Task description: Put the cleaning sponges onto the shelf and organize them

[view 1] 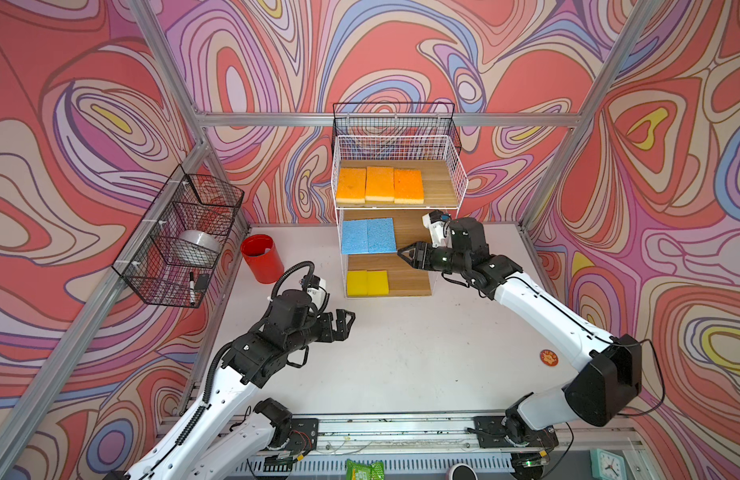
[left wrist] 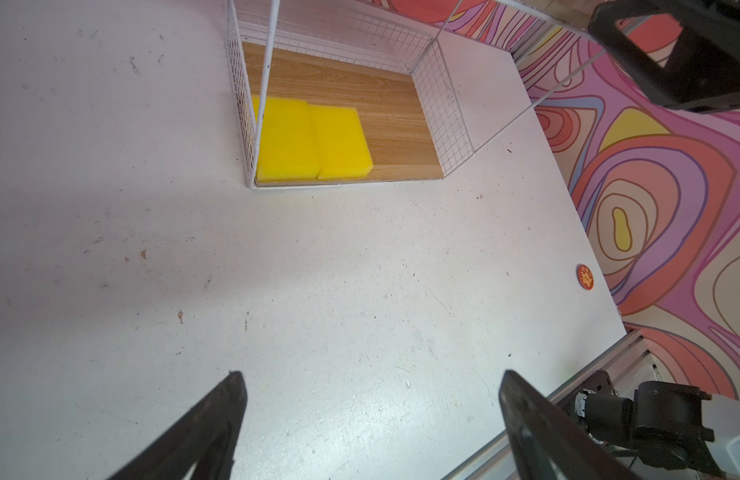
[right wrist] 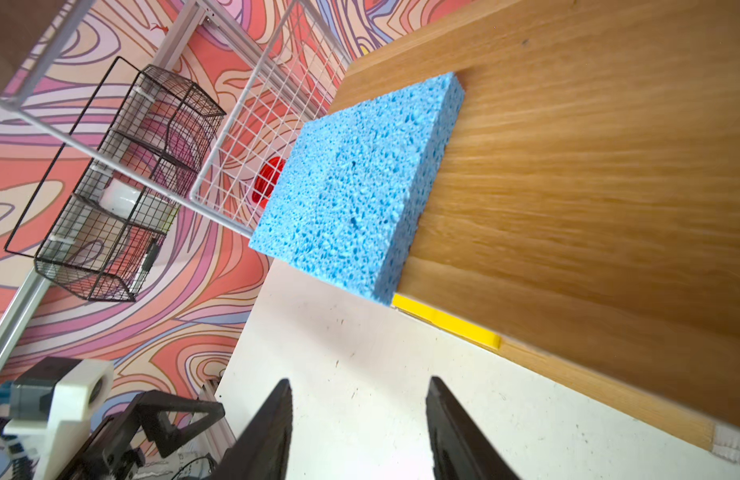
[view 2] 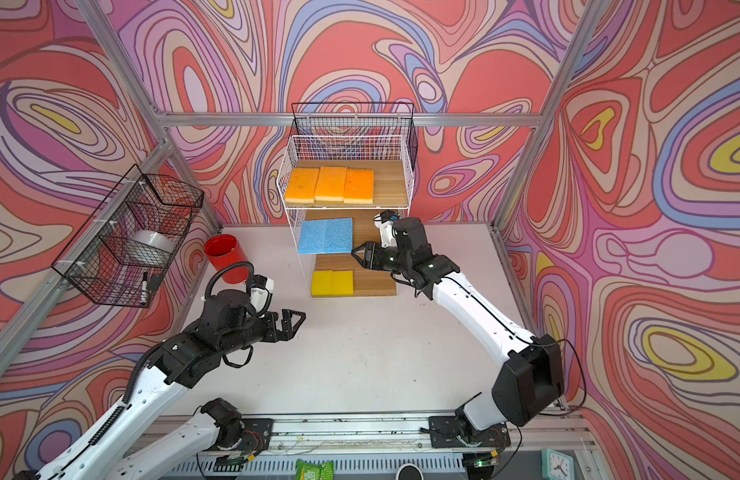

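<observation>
– Sponges: where do they lie, biggest things first?
– On the white surface (view 1: 401, 353) the shelf (view 1: 455, 174) stands at 12 o'clock in both top views. All seven are on it. Three orange sponges (view 1: 379, 185) sit in a row on the top board (view 1: 437, 187). Two blue sponges (view 1: 368, 235) lie side by side on the middle board (view 1: 405, 228), and two yellow sponges (view 1: 367, 283) on the bottom board (view 1: 410, 282). Each group sits toward the 9 o'clock side.
– And the hands?
– The right hand (view 1: 403, 252) hovers at 4 o'clock of the blue pair, just beside it, jaws parted with nothing between them. The left hand (view 1: 346, 320) hangs near 7 o'clock of the shelf, spread wide and empty.
– So what's the step?
– I'd judge it a last tidy or a retreat. Draw back level toward 4 o'clock, clear of the shelf's wire. Any nudge should press the blue edge squarely, since foam gives and skews.
– Anything unclear?
– The bottom board's rear is hidden under the middle one. From the right wrist the yellow pair is only a thin strip and the blue seam is hard to find. I can't tell whether the blue pair overhangs the front edge.
</observation>
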{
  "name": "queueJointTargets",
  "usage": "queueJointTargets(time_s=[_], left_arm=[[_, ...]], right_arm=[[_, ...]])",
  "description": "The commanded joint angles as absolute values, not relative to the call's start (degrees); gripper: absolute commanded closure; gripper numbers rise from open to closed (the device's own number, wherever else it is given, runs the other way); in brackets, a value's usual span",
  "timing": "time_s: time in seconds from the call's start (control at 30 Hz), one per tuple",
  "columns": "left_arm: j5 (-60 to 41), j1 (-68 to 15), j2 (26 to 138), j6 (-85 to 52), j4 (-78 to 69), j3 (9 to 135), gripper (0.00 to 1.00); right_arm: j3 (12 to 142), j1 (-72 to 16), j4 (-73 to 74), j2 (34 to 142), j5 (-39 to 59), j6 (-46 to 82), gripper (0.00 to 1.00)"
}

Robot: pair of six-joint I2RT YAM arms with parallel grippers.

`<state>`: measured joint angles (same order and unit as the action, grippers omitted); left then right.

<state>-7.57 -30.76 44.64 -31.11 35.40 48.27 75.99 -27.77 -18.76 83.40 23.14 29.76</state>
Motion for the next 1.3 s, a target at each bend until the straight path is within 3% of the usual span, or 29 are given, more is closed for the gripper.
queueJointTargets(time_s=[0.0,0.17,0.33,0.43,0.53,0.57,0.63,0.73,0.77,0.9,1.07,1.27], left_arm=[[-6.1,-30.6,43.1,-32.2,39.0,48.9,0.04],[-5.0,-30.6,40.3,-34.7,42.1,48.7,0.04],[-1.9,-30.6,36.0,-35.7,46.8,48.5,0.0],[1.3,-30.6,34.7,-35.2,49.1,48.3,0.0],[7.0,-30.6,34.6,-36.0,51.6,48.3,0.0],[10.3,-30.6,34.3,-37.4,52.7,48.2,0.0],[15.4,-30.6,32.2,-38.7,52.5,46.9,0.0],[20.6,-30.6,26.6,-39.3,47.7,42.2,0.0],[22.0,-30.6,24.6,-39.1,45.5,40.3,0.0],[25.8,-30.6,20.2,-37.1,36.1,34.2,0.0],[30.0,-30.5,26.6,-28.8,27.8,32.1,0.0],[33.2,-29.6,40.7,-16.7,22.0,35.3,0.0]], right_arm=[[73.5,-27.6,-17.9,80.7,26.5,28.1,0.47],[66.0,-27.8,-16.0,74.4,27.4,28.0,0.48],[57.3,-27.8,-17.4,64.6,22.3,27.4,0.48],[52.5,-27.8,-20.2,58.4,14.0,27.8,0.47],[48.4,-27.7,-25.1,52.5,-1.8,30.7,0.46],[47.0,-27.6,-26.6,50.7,-6.8,31.4,0.42],[44.6,-27.5,-27.8,48.1,-12.3,31.5,0.24],[41.1,-27.3,-26.9,45.8,-19.3,31.0,0.16],[39.9,-27.3,-26.4,45.5,-22.7,31.1,0.05],[34.3,-27.3,-20.8,44.4,-34.0,29.2,0.02],[25.0,-27.3,-6.5,43.9,-42.5,23.8,0.02],[18.8,-27.3,9.3,47.5,-44.0,19.6,0.02]])
